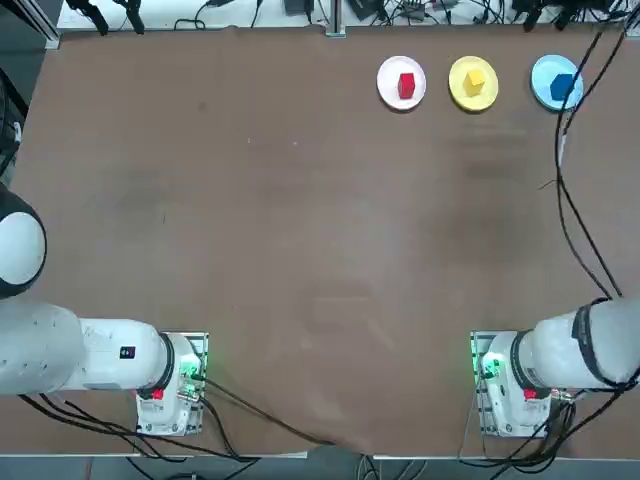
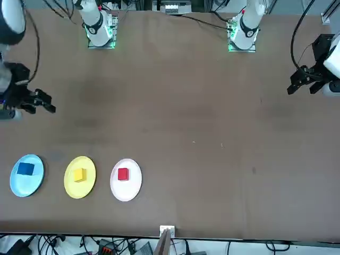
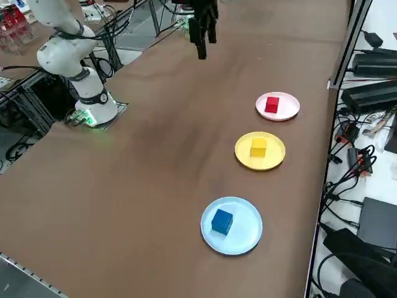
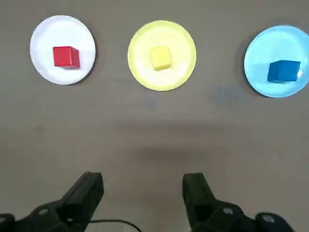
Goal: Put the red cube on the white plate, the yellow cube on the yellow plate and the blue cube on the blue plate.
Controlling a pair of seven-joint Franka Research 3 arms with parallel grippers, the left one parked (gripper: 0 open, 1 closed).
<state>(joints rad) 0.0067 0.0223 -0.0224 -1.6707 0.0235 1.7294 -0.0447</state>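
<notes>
Hovering empty and open, right gripper (image 4: pixel 142 193) sits clear of red cube (image 4: pixel 66 56), yellow cube (image 4: pixel 161 57), blue cube (image 4: pixel 283 71), each on its matching plate, so sorting looks done.

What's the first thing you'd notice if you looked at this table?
Three bright plates in a row along the table's far edge, each with a little cube on it: the red cube on the white plate, the yellow cube on the yellow plate, the blue cube on the blue plate. The right end effector hangs open above the table, back from them.
</notes>
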